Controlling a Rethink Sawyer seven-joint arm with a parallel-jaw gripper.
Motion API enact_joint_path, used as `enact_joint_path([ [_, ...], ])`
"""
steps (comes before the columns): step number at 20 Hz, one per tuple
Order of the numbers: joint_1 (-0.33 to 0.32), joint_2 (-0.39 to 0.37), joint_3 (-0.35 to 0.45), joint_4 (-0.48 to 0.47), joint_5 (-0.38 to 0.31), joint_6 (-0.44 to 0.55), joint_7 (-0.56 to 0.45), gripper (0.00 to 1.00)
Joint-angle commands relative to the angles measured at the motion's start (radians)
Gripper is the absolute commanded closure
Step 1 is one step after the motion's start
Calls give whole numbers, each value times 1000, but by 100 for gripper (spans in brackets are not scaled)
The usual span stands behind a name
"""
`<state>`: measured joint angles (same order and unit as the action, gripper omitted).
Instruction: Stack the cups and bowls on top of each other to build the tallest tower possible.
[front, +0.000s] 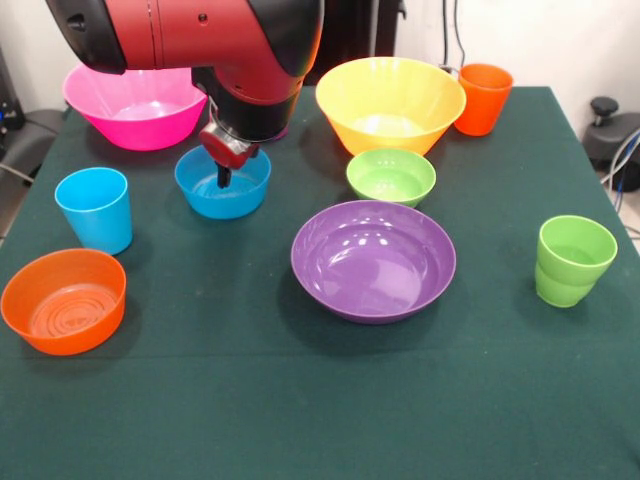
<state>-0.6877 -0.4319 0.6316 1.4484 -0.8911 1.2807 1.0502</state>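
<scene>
Arm: the red and black arm (200, 40) comes down from the top left, over the back of the table (320, 410).
Claw: the claw (224, 178) hangs over the blue bowl (222, 183), its dark tip about at rim height or above it; whether its fingers are spread or pressed together cannot be told, and nothing is seen held.
Blue bowl: left of centre, upright, alone on the green cloth.
Pink bowl (135, 108): large, at the back left, partly hidden by the arm.
Yellow-orange bowl (390, 103): large, at the back, right of centre.
Orange cup (484, 98): upright, just beside the yellow-orange bowl on its right.
Green bowl (391, 177): small, just in front of the yellow-orange bowl.
Purple bowl (373, 260): wide and shallow, near the middle, in front of the green bowl.
Blue cup (94, 209): upright, at the left, near the blue bowl.
Orange bowl (64, 300): small, front left, just in front of the blue cup.
Green cup (573, 260): upright, stepped base, at the right, well apart from the purple bowl.
Stacking: every visible piece stands singly; none rests on another.
</scene>
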Motion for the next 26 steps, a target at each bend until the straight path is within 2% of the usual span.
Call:
enact_joint_path([
  [1,31,3,-24,-36,-31,78,-259,0],
  [17,32,-1,-22,-33,-28,81,-257,0],
  [21,28,-22,13,-44,48,133,-250,0],
  [24,0,-41,83,-28,154,89,-209,0],
  [26,2,-45,105,-40,195,67,-180,0],
])
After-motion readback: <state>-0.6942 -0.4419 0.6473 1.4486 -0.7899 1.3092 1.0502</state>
